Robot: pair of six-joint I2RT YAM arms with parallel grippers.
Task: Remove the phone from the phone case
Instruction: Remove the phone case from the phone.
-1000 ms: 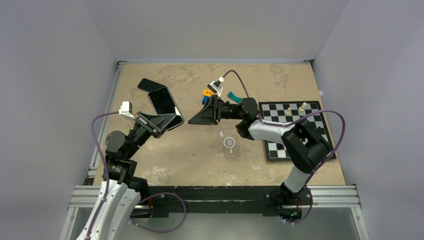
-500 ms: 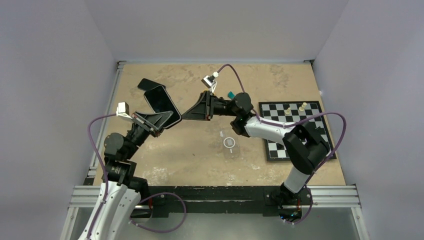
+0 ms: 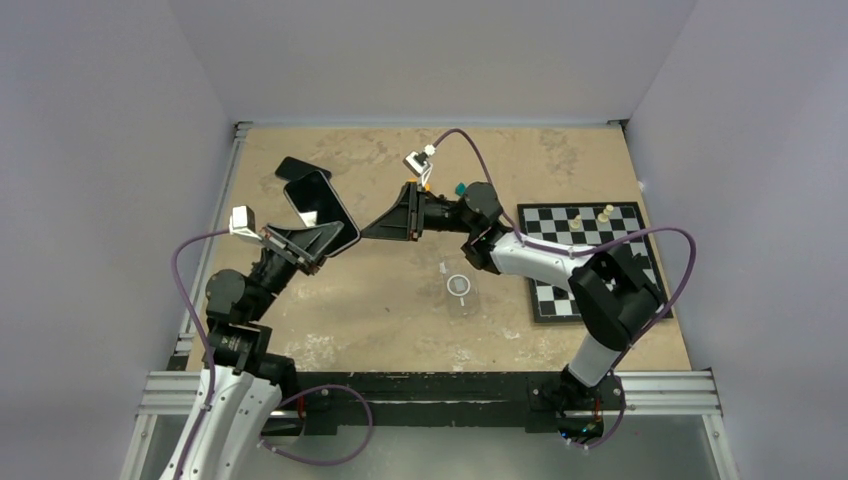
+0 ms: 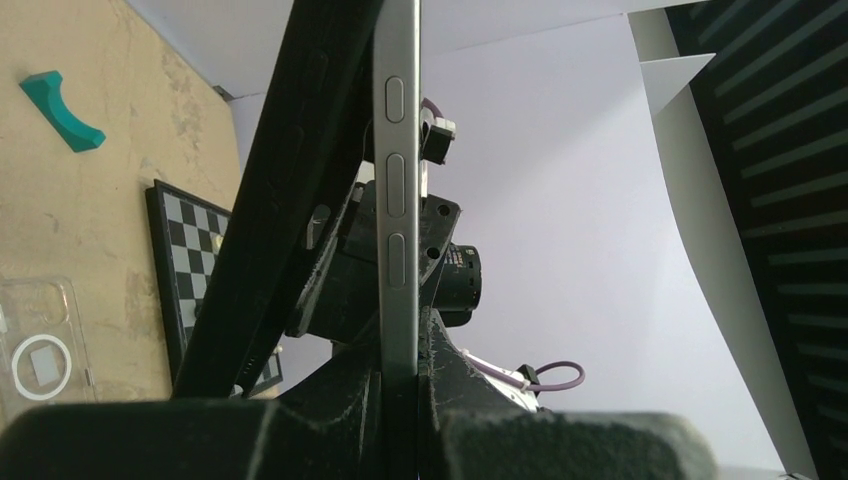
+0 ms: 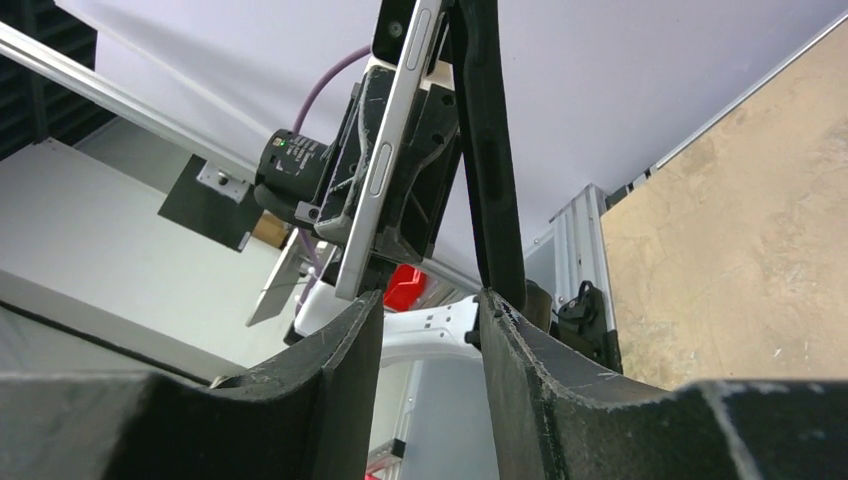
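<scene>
Between left fingers (image 4: 445, 380), silver-edged phone (image 4: 396, 200) stands edgewise, black case (image 5: 487, 150) seemingly parted.

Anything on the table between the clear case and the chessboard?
No. It is bare tabletop between the clear case and the chessboard, as the top and left wrist views show.

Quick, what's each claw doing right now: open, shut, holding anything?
Left gripper: shut on the phone, clamping it edge-on.
Right gripper: open, holding nothing, its fingers close by the phone.
</scene>
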